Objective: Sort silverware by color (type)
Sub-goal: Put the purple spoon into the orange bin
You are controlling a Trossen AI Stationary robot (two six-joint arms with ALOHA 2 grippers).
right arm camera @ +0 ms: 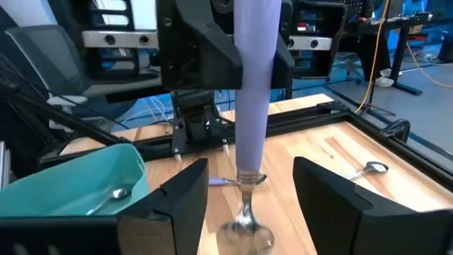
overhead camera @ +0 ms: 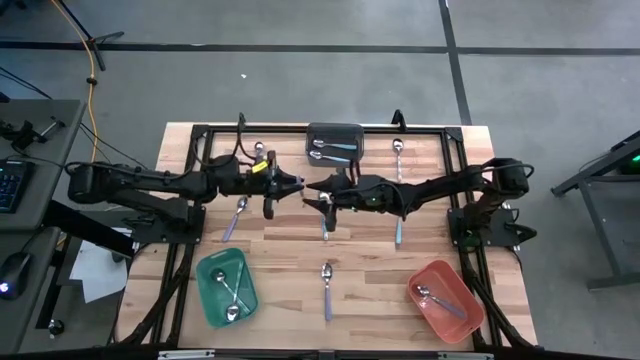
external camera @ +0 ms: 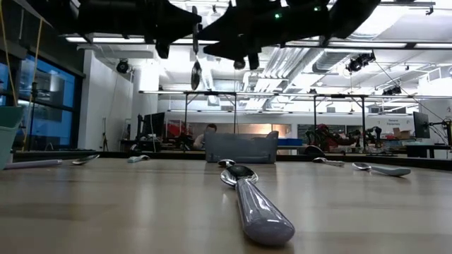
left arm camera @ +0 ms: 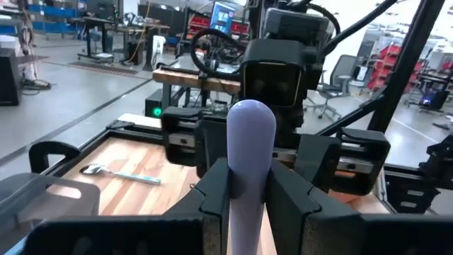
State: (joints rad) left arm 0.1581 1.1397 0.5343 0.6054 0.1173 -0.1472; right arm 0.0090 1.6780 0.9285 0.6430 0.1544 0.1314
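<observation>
Front bins: green bin (overhead camera: 212,300) on the left with two spoons inside; red bin (overhead camera: 470,312) on the right with one spoon.
Front spoon (overhead camera: 327,290): flat on the table (overhead camera: 285,320) between the two bins, touching neither.
Left gripper (left arm camera: 249,185): above the middle of the table, fingers pinching the handle of the lavender spoon (left arm camera: 249,138).
Lavender spoon: in the air, upright, bowl hanging down, clear of the wood.
Right gripper (right arm camera: 248,195): facing the left one, close up; fingers (right arm camera: 180,195) part open on either side of the hanging spoon, not touching it.
Mid table: other loose spoons lying flat beside the arms.
Far edge: dark grey bin (overhead camera: 334,128) holding blue-handled spoons.
</observation>
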